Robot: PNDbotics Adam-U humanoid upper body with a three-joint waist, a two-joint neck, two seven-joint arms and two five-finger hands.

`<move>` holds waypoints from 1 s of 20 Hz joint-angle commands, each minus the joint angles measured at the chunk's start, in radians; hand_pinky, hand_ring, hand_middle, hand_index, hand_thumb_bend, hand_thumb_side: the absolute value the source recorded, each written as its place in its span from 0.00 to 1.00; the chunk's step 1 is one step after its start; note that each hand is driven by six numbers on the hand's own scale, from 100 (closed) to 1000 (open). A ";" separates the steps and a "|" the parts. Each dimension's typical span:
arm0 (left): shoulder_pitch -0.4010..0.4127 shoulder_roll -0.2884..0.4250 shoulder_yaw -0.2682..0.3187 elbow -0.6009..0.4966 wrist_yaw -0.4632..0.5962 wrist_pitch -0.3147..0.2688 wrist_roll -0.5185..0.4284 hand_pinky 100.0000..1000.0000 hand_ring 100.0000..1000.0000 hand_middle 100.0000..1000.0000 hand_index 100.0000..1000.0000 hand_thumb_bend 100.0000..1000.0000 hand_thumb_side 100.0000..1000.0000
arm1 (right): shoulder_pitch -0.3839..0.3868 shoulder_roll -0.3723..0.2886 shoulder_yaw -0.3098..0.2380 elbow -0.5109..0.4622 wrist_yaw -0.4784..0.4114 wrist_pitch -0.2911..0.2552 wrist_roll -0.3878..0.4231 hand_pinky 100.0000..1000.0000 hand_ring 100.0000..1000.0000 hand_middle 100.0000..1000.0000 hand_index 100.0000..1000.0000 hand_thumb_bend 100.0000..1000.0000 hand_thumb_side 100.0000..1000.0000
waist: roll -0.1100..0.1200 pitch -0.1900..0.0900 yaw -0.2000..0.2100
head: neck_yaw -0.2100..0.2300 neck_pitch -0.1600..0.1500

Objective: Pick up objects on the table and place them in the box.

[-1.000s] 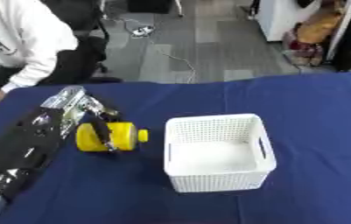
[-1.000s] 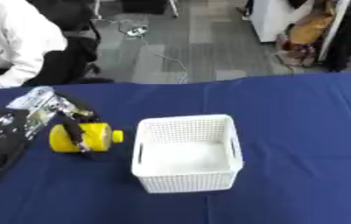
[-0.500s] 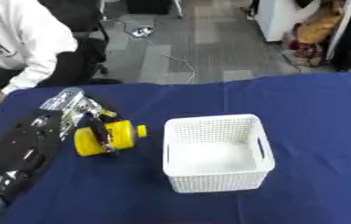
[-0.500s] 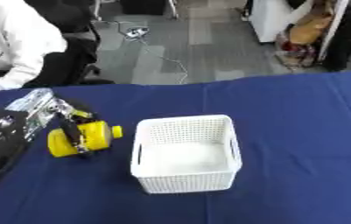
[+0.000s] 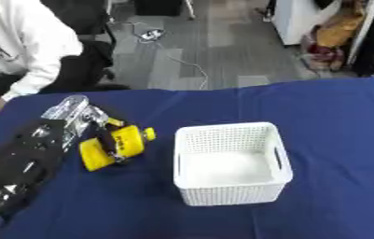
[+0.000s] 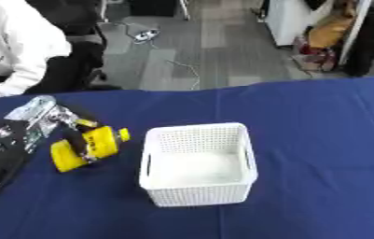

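Now the left hand curls its fingers round the yellow bottle, which lies at its 4 o'clock side on the blue desk. At the bottle's 3 o'clock stands the white basket, just beside it.

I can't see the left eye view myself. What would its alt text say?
A black robot left hand curls its fingers round a yellow bottle lying on a blue-covered table, just left of an empty white basket. Beyond the table is grey floor, and a person in white sits at the far left edge.
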 commanded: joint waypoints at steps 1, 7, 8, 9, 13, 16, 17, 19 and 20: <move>0.017 0.019 -0.003 0.000 0.018 -0.023 -0.043 0.13 0.19 0.22 0.33 0.21 0.66 | -0.020 -0.010 -0.005 -0.015 -0.002 0.000 0.003 0.37 0.44 0.56 0.71 0.00 1.00 | -0.005 -0.012 0.002 | -0.002 -0.009; 0.023 0.024 -0.002 -0.031 0.053 -0.022 -0.043 0.00 0.00 0.00 0.27 0.10 0.80 | -0.020 -0.011 -0.004 -0.015 -0.001 0.001 0.005 0.37 0.44 0.56 0.71 0.00 1.00 | -0.004 -0.012 0.002 | -0.003 -0.007; 0.022 0.026 0.000 -0.038 0.057 -0.022 -0.043 0.00 0.00 0.00 0.26 0.10 0.80 | -0.020 -0.011 -0.005 -0.015 -0.001 0.002 0.006 0.37 0.44 0.56 0.71 0.00 1.00 | -0.004 -0.012 0.002 | -0.003 -0.007; 0.023 0.027 0.001 -0.044 0.059 -0.022 -0.043 0.00 0.00 0.00 0.24 0.10 0.80 | -0.020 -0.011 -0.005 -0.015 0.000 0.002 0.006 0.37 0.44 0.56 0.71 0.00 1.00 | -0.003 -0.012 0.003 | -0.003 -0.007; 0.026 0.029 0.000 -0.049 0.064 -0.023 -0.043 0.00 0.00 0.00 0.19 0.11 0.80 | -0.020 -0.012 -0.005 -0.015 0.000 0.003 0.008 0.37 0.44 0.56 0.71 0.00 1.00 | -0.003 -0.013 0.003 | -0.004 -0.007; 0.027 0.031 0.001 -0.049 0.069 -0.026 -0.043 0.00 0.00 0.00 0.17 0.10 0.79 | -0.019 -0.012 -0.005 -0.015 0.001 0.004 0.009 0.37 0.44 0.56 0.71 0.00 1.00 | -0.003 -0.014 0.004 | -0.004 -0.007; 0.027 0.032 0.002 -0.050 0.072 -0.028 -0.043 0.00 0.00 0.00 0.17 0.10 0.79 | -0.019 -0.012 -0.005 -0.015 0.001 0.004 0.009 0.37 0.44 0.56 0.71 0.00 1.00 | -0.003 -0.014 0.004 | -0.004 -0.007; 0.027 0.035 0.004 -0.053 0.081 -0.030 -0.043 0.00 0.00 0.00 0.17 0.10 0.79 | -0.018 -0.013 -0.005 -0.015 0.002 0.004 0.010 0.37 0.44 0.56 0.71 0.00 1.00 | -0.002 -0.015 0.005 | -0.005 -0.007; 0.027 0.037 0.005 -0.055 0.086 -0.030 -0.043 0.00 0.00 0.00 0.17 0.10 0.79 | -0.018 -0.013 -0.005 -0.015 0.002 0.004 0.010 0.37 0.44 0.56 0.71 0.00 1.00 | -0.002 -0.016 0.006 | -0.006 -0.007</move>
